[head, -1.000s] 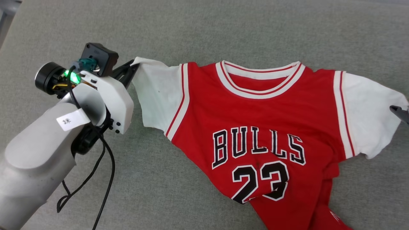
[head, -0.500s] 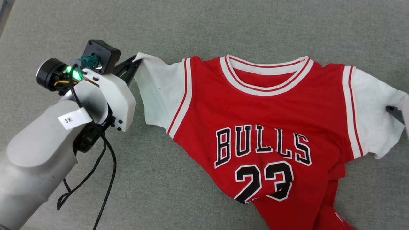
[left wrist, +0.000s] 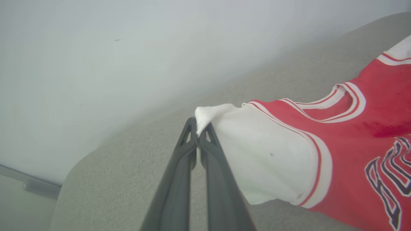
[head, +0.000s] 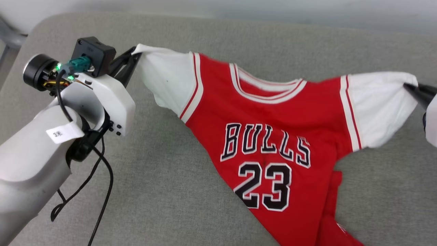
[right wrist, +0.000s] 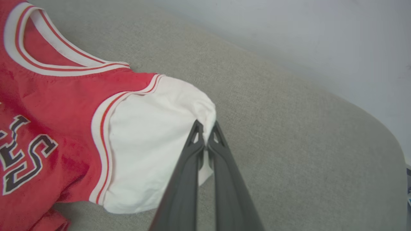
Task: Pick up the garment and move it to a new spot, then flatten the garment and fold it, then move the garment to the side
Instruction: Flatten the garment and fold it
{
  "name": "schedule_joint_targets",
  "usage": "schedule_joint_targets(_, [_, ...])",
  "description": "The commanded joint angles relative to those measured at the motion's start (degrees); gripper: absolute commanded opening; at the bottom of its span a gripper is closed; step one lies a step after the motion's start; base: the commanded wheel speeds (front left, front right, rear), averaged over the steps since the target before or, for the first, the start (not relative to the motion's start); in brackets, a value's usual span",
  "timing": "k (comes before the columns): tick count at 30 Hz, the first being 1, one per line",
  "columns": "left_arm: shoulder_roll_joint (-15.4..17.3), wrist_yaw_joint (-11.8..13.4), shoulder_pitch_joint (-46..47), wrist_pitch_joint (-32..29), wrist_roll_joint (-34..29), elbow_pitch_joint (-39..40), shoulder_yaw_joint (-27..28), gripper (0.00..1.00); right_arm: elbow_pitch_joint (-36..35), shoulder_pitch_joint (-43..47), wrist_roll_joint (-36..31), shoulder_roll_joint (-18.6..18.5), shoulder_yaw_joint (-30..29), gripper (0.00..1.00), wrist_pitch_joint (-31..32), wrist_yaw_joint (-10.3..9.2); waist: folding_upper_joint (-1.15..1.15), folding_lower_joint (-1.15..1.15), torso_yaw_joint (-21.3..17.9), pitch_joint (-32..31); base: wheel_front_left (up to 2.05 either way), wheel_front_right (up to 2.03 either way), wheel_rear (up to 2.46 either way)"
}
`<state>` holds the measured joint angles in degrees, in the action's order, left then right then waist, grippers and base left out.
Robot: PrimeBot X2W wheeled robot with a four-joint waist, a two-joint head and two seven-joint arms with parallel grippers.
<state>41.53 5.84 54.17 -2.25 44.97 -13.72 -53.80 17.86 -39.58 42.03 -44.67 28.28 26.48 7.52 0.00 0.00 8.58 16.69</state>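
One garment (head: 273,116); left end effector (left wrist: 199,128), right end effector (right wrist: 205,126) (two) pinch it.

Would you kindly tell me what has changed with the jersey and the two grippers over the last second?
The right gripper, open at the white sleeve tip a second ago, has shut on it. Both sleeves are now pulled up and outward, so the jersey seems lifted at the shoulders off the grey surface; the head view also shifted. The left gripper stays shut on the other sleeve tip.

Bottom of the jersey (head: 273,112) runs off the head view's lower edge, right hand (head: 407,86) mostly cropped far right.
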Motion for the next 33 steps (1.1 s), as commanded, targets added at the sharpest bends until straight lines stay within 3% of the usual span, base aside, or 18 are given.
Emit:
schedule_joint_targets(1, [1.0,0.9,0.0,0.8,-0.7,1.8,0.5,0.00,-0.8,0.1,-0.1,-0.2,-1.3,0.00,-3.0,-0.06,0.00,0.00,-1.7,-3.5,0.00,0.00,0.00])
schedule_joint_targets(9, [2.1,3.4,2.2,3.4,-2.0,7.2,2.9,0.00,-4.3,0.6,-1.8,0.6,-6.9,0.00,-9.6,-0.06,0.00,0.00,-3.0,-8.4,0.00,0.00,0.00])
schedule_joint_targets(20, [0.9,4.4,10.4,4.8,-4.0,10.2,6.1,0.00,-9.9,-3.3,-5.9,4.0,-17.0,0.00,-11.3,-0.06,0.00,0.00,-4.0,-11.9,0.00,0.00,0.00])
schedule_joint_targets(27, [-0.6,3.5,15.7,4.6,-4.5,8.2,7.3,0.00,-11.8,-6.9,-7.9,6.1,-19.5,0.00,-9.1,-0.06,0.00,0.00,-4.5,-10.7,0.00,0.00,0.00])
schedule_joint_targets(33, [-2.3,2.2,21.2,4.1,-4.8,4.3,8.1,0.00,-10.7,-13.9,-9.9,7.0,-18.5,0.00,-6.4,-0.06,0.00,0.00,-4.8,-5.4,0.00,0.00,0.00])
